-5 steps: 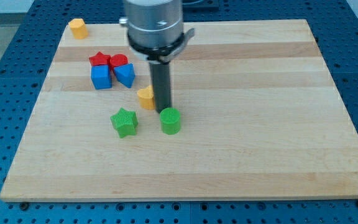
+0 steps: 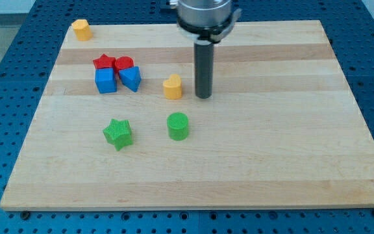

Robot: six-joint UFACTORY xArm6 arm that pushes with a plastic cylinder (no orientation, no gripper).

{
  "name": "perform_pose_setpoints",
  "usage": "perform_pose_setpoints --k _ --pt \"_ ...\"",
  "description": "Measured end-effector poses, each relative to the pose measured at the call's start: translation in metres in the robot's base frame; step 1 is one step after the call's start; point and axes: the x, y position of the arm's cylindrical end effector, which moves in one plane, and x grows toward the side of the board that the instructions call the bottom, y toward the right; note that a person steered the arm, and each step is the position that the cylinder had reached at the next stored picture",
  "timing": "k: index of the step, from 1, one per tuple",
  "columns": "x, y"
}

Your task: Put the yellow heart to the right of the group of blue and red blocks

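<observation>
The yellow heart (image 2: 172, 86) lies on the wooden board (image 2: 271, 143), to the right of the group and apart from it. The group sits at the view's upper left: a red star (image 2: 103, 62), a red round block (image 2: 124, 64), a blue cube (image 2: 105, 80) and a blue wedge-like block (image 2: 131, 78). My tip (image 2: 203, 96) stands on the board just right of the yellow heart, with a small gap between them.
A green star (image 2: 118, 133) and a green cylinder (image 2: 178, 126) lie below the heart. Another yellow block (image 2: 80, 29) sits at the board's top left corner. Blue pegboard surrounds the board.
My tip has moved right and up. The yellow heart has shifted up and to the right. The green star has slid left and slightly down.
</observation>
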Motion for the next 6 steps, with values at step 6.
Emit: perform_pose_setpoints --k 6 --pt "-0.048 -0.063"
